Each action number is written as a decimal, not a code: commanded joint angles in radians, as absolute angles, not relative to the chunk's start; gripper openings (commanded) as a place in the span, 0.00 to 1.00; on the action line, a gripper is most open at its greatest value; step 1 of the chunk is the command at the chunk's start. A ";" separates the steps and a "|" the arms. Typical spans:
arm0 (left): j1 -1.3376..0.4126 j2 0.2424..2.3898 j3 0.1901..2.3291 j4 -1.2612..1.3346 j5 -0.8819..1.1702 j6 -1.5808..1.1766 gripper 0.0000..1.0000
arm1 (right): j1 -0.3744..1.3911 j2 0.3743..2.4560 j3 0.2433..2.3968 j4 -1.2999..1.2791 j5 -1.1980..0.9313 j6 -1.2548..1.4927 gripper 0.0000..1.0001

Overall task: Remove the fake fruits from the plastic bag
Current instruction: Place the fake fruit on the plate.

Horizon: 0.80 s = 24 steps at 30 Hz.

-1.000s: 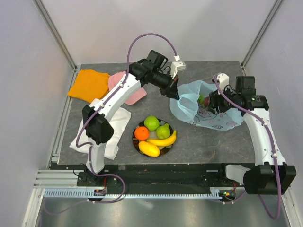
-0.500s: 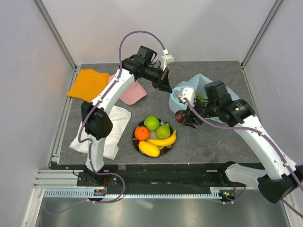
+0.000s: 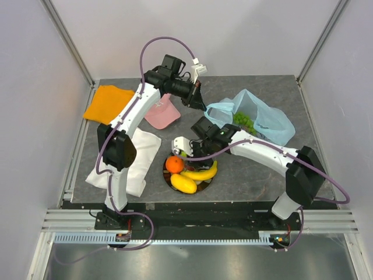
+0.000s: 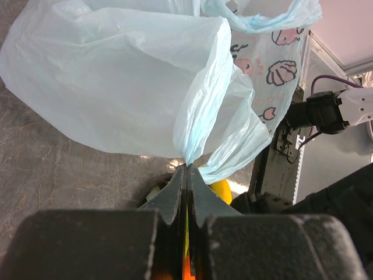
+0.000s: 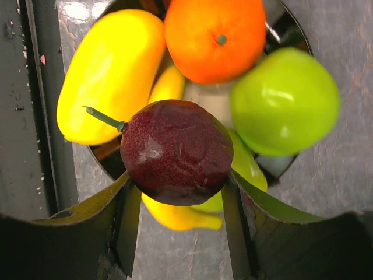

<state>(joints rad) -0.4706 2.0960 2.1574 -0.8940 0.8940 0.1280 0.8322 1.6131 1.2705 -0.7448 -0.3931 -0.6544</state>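
Translucent blue plastic bag (image 3: 265, 119) lies on the table (image 3: 245, 175), right of centre, with grapes (image 3: 243, 121) inside. The left hand (image 4: 186, 175) is closed, pinching the bag's edge. The right hand (image 5: 178, 192) grips a dark red fruit (image 5: 175, 151) above the plate (image 5: 284, 36), which holds an orange (image 5: 214, 35) and a green apple (image 5: 284, 99).

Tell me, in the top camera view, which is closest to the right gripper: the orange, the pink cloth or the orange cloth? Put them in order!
1. orange: right beside the right gripper, just to its left.
2. pink cloth: farther back, toward the left.
3. orange cloth: way off in the back-left corner.
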 commanded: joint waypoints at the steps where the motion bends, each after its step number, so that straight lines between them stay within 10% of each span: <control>1: -0.469 2.006 2.118 -0.871 0.930 0.129 0.02 | 0.900 1.624 1.304 -0.661 -0.353 -0.739 0.46; 7: -0.460 1.985 2.102 -0.877 0.940 0.135 0.02 | 0.919 1.677 1.330 -0.695 -0.350 -0.772 0.64; 10: -0.460 1.993 2.106 -0.877 0.948 0.133 0.02 | 0.919 1.681 1.347 -0.709 -0.322 -0.773 0.97; 24: -0.460 2.011 2.135 -0.876 0.960 0.126 0.02 | 0.540 1.669 1.957 -1.045 -0.523 -0.480 0.98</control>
<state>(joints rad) -0.4656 2.0365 2.0995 -0.8871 0.9268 0.1284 0.6643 1.6787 1.7180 -0.9173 -0.3859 -0.6018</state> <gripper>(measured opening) 0.022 0.982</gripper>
